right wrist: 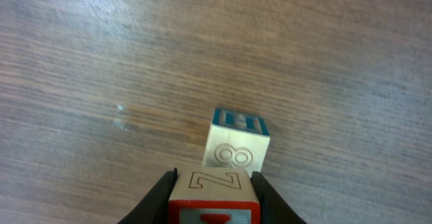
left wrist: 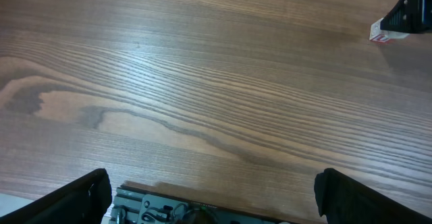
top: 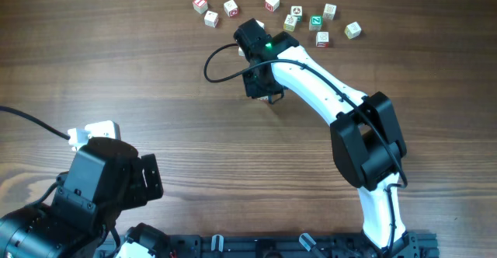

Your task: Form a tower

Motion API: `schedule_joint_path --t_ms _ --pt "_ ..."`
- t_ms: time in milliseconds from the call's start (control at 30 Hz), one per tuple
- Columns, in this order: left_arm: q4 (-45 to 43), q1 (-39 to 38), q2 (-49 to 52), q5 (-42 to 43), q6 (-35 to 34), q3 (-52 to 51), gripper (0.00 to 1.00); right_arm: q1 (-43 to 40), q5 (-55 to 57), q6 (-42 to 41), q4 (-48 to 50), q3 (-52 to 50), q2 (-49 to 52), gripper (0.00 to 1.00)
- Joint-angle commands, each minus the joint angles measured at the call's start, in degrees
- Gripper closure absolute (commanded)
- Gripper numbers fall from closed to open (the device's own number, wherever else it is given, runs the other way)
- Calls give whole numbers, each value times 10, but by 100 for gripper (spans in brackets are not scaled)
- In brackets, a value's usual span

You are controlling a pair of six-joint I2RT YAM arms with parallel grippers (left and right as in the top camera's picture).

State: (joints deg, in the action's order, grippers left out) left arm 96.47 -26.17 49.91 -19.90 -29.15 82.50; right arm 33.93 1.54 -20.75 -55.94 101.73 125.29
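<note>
wood on wood: a red-edged cube with a z on its upper face is pinched between the closed fingers of the right gripper, over the middle of the bench, toward its far edge. just beyond it a white-topped cube stands alone, likely the base; no tower stands yet. to place well, centre the held cube over the white top, square the edges, lower gently, and let go only once it sits flat. whether it hangs high enough to clear, i cannot tell. loose cubes lie scattered along the far edge, not blocking. the left gripper hangs wide open and empty by the near left corner.
</note>
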Motion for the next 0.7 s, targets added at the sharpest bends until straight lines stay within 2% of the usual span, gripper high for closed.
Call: schedule_joint_path --t_ms 0,333,667 --pt "0 3 -2 -10 9 0 0 -7 19 -2 11 -2 -6 78" --pt "0 3 -2 -10 9 0 0 -18 18 -5 19 -2 4 78" --pt "0 3 -2 -10 9 0 0 -18 15 -49 14 -7 28 76"
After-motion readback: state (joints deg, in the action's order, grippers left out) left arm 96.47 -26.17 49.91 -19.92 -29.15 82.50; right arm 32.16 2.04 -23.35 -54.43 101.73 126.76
